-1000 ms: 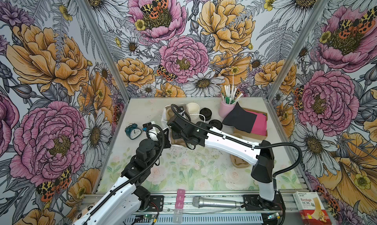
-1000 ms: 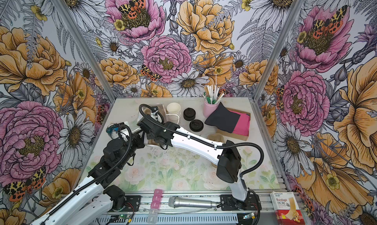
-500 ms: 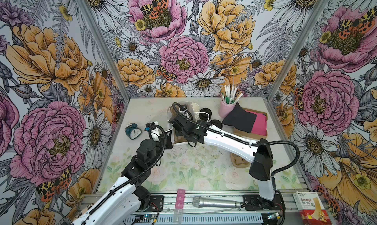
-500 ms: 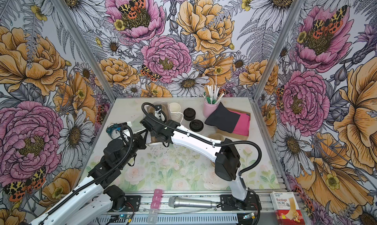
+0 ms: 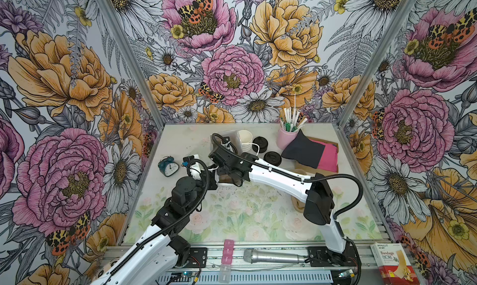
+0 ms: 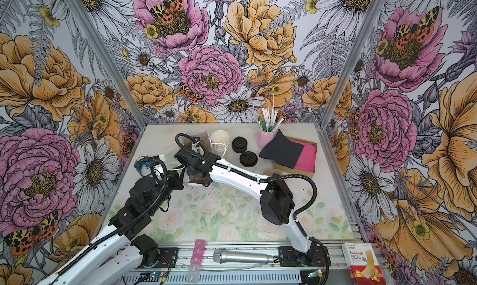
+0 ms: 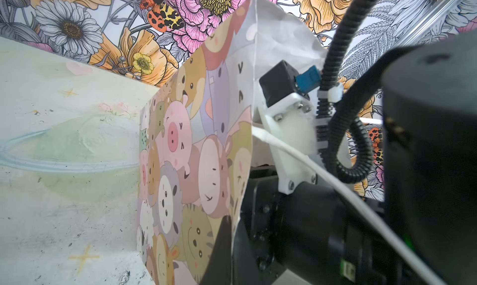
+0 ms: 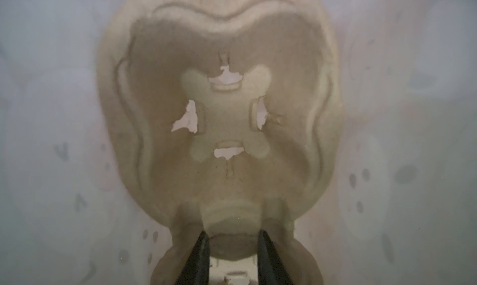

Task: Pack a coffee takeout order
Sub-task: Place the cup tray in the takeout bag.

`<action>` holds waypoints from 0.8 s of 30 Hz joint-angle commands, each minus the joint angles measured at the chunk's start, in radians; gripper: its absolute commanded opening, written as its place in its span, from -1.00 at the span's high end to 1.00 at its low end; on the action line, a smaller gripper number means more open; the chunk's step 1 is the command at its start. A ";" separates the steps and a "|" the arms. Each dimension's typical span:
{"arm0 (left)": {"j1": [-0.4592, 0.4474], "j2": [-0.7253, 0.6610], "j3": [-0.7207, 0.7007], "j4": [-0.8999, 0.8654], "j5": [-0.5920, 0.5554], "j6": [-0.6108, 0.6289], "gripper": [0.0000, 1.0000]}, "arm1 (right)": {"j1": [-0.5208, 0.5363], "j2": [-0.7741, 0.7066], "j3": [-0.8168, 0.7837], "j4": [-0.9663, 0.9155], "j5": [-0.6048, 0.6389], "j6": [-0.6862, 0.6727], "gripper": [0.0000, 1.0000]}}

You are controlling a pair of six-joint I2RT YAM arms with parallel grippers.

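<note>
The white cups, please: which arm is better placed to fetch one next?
Likely right: left gripper is shut on the bag, steadying it; right gripper, once it releases the carrier, is nearest the cups.

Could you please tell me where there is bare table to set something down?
Free: the floral mat in front of the paper bag, between the two arms; also the back-left corner behind the alarm clock. Crowded: the back right, with white cups, black lids, straw cup and napkins.

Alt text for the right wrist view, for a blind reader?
A tan moulded-pulp cup carrier fills the frame, its middle bridge held between the two black fingers of the right hand. Pale translucent bag walls with faint cartoon prints surround it.
</note>
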 commanded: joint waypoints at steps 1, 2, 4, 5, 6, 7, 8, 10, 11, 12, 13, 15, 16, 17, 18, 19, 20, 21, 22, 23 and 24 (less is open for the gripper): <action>-0.008 -0.009 0.022 -0.015 -0.026 0.014 1.00 | 0.003 0.044 0.017 -0.005 -0.035 0.009 0.63; -0.009 -0.007 0.022 -0.012 -0.021 0.014 1.00 | 0.001 0.049 0.019 -0.005 -0.038 0.009 0.63; -0.009 -0.003 0.023 -0.006 -0.013 0.015 1.00 | 0.000 0.058 0.023 -0.006 -0.039 0.009 0.63; -0.008 0.000 0.023 -0.006 -0.012 0.017 1.00 | -0.003 0.064 0.027 -0.006 -0.040 0.009 0.63; -0.009 0.001 0.023 -0.002 -0.012 0.017 1.00 | -0.006 0.070 0.029 -0.005 -0.045 0.012 0.62; -0.010 0.002 0.023 0.001 -0.012 0.021 1.00 | -0.009 0.075 0.030 -0.005 -0.052 0.012 0.62; -0.009 0.002 0.023 0.003 -0.012 0.023 1.00 | -0.013 0.082 0.032 -0.005 -0.060 0.014 0.62; -0.009 0.004 0.023 0.006 0.021 0.027 1.00 | -0.020 0.096 0.039 -0.005 -0.068 0.015 0.61; -0.009 0.003 0.023 0.008 0.024 0.028 1.00 | -0.022 0.104 0.042 -0.005 -0.076 0.014 0.61; -0.010 0.004 0.023 0.012 0.028 0.033 1.00 | -0.025 0.111 0.044 -0.006 -0.080 0.013 0.60; -0.009 0.004 0.023 0.014 0.033 0.034 1.00 | -0.027 0.117 0.044 -0.005 -0.083 0.014 0.60; -0.009 0.007 0.023 0.020 0.045 0.040 1.00 | -0.031 0.130 0.048 -0.005 -0.089 0.019 0.58; -0.009 0.009 0.022 0.021 0.046 0.040 1.00 | -0.033 0.138 0.050 -0.006 -0.092 0.021 0.58; -0.009 0.011 0.021 0.023 0.050 0.040 1.00 | -0.036 0.146 0.056 -0.005 -0.096 0.022 0.58; -0.010 0.012 0.021 0.023 0.051 0.040 1.00 | -0.038 0.154 0.060 -0.005 -0.101 0.023 0.58; -0.009 0.013 0.022 0.025 0.051 0.041 1.00 | -0.038 0.162 0.065 -0.005 -0.100 0.022 0.58; -0.009 0.013 0.022 0.026 0.052 0.041 1.00 | -0.040 0.170 0.069 -0.005 -0.099 0.021 0.57; -0.009 0.015 0.022 0.027 0.052 0.043 1.00 | -0.041 0.177 0.073 -0.005 -0.101 0.023 0.57; -0.010 0.015 0.022 0.026 0.051 0.043 1.00 | -0.042 0.183 0.076 -0.005 -0.102 0.022 0.57; -0.009 0.015 0.023 0.028 0.052 0.043 1.00 | -0.043 0.191 0.081 -0.005 -0.107 0.022 0.56; -0.008 0.015 0.024 0.027 0.052 0.042 1.00 | -0.045 0.198 0.085 -0.005 -0.109 0.023 0.56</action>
